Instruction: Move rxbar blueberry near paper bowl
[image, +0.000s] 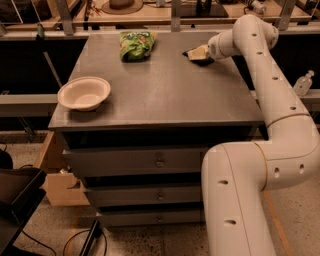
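The paper bowl (84, 92) is round and off-white and sits at the table's front left corner. My gripper (196, 53) is low over the far right part of the table, far from the bowl. A small dark flat thing, which looks like the rxbar blueberry (187, 51), shows at the gripper's tip and is mostly hidden by it. I cannot tell if the gripper has hold of it.
A green chip bag (135, 45) lies at the far middle of the grey table (165, 100). My white arm runs along the table's right side. Drawers are below the tabletop; a rail and shelves stand behind it.
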